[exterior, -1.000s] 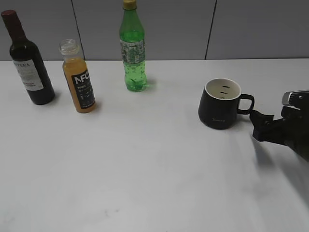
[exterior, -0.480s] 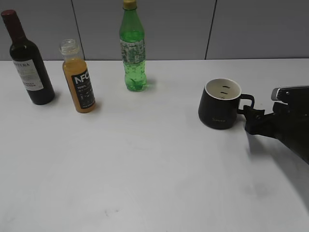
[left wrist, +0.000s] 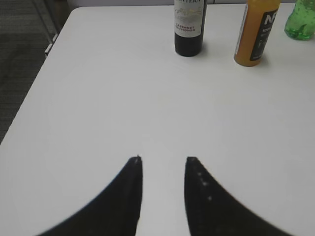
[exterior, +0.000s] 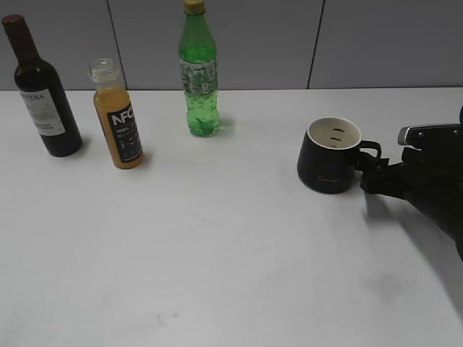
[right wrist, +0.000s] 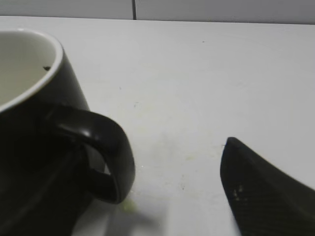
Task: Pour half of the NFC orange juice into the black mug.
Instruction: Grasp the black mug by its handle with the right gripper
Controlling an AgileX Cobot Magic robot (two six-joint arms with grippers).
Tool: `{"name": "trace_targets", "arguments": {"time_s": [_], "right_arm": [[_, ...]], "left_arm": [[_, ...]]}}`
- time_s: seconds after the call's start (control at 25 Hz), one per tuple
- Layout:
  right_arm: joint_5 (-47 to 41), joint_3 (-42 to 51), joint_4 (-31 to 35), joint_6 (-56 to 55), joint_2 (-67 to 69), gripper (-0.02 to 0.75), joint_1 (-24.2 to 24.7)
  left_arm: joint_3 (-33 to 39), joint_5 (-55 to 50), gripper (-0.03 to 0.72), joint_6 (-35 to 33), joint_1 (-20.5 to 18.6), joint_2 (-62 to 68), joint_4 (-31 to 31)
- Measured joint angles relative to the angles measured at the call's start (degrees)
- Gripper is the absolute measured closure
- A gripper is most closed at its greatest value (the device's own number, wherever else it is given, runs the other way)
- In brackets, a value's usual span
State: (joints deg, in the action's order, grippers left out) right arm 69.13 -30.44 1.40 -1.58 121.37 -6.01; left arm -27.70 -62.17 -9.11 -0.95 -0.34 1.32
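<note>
The NFC orange juice (exterior: 119, 126), uncapped, stands at the back left of the white table; it also shows in the left wrist view, NFC orange juice (left wrist: 256, 34). The black mug (exterior: 329, 155) sits at the right, its handle (exterior: 369, 153) pointing right. My right gripper (exterior: 370, 173) is at that handle, open wide. In the right wrist view the black mug (right wrist: 34, 123) fills the left; its handle (right wrist: 106, 152) lies between the jaws, one finger (right wrist: 261, 191) well to its right, the other hard to see in front of the mug. My left gripper (left wrist: 163, 160) hovers open over bare table, holding nothing.
A dark wine bottle (exterior: 43, 94) stands left of the juice and a green soda bottle (exterior: 199, 72) behind and to its right. The left wrist view shows the wine bottle (left wrist: 189, 27), the green bottle (left wrist: 300, 19) and the table's left edge (left wrist: 34, 93) over dark floor.
My right gripper has moved left across the table, up to the mug's handle. The mug and the bottles have not moved.
</note>
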Motion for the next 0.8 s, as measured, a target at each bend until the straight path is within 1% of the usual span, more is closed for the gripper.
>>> {"name": "trace_targets", "arguments": {"time_s": [0.6, 0.8], "right_arm": [[0.05, -6.44, 0.39, 0.0, 3.96, 0.124, 0.0], [0.45, -8.53, 0.06, 0.0, 6.2, 0.148, 0.11]], "left_arm": [[0.0, 0.0, 0.451, 0.0, 0.0, 0.0, 0.0], [0.0, 0.0, 0.451, 0.0, 0.0, 0.0, 0.0]]}}
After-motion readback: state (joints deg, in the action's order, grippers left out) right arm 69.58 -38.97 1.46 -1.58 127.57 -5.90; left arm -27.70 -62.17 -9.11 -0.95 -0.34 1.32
